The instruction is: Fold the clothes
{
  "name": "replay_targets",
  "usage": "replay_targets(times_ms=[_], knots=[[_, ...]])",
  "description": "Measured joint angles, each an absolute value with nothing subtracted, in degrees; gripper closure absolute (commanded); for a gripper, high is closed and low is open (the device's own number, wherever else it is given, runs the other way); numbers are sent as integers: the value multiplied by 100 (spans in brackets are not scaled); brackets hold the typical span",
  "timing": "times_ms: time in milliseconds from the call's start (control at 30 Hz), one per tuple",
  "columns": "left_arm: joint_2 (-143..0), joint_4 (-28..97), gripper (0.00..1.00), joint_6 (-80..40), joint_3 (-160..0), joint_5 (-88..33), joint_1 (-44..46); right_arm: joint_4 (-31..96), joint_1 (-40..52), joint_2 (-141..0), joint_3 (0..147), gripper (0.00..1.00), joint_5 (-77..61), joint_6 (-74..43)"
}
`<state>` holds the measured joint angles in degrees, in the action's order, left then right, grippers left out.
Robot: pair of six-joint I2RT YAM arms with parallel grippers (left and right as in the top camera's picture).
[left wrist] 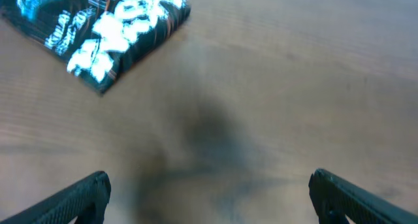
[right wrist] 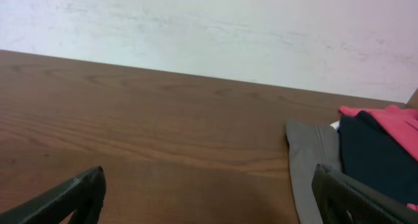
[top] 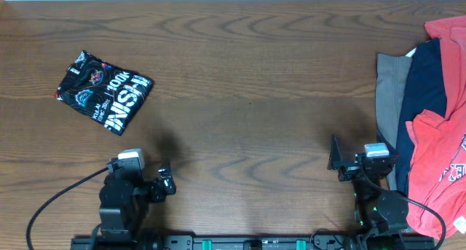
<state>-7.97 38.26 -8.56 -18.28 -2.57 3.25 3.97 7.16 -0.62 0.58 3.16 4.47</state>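
Note:
The clothes, a black jersey (top: 104,90) with white lettering, lie folded into a compact packet at the table's far left. The left wrist view shows the jersey (left wrist: 104,28) at top left, blurred. My left gripper (top: 166,180) is raised near the front edge, to the right of and well short of the packet. It is open (left wrist: 209,181), with only bare table between its fingers. My right gripper (top: 336,159) is near the front right, also open (right wrist: 209,178) and holding nothing.
A pile of other garments lies at the right edge: a red T-shirt (top: 440,170), a navy piece (top: 422,82) and a grey piece (top: 389,90). The grey piece (right wrist: 310,159) lies just beside my right finger (right wrist: 346,198). A white wall (right wrist: 209,28) stands behind the table.

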Motion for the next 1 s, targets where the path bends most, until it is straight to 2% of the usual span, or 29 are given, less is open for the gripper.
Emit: replay_targets(times_ms=[200,533,1000], knots=[[-281,2720,2,-854,-1044,-257,316,397,716,-62,56,1,316,447],[-49,119,2,-432,-143,-189,161,399,716,-62,56,1,303,447],[-54,163,2,-272,-110,-156,95,397,716,-62,56,1,298,447]])
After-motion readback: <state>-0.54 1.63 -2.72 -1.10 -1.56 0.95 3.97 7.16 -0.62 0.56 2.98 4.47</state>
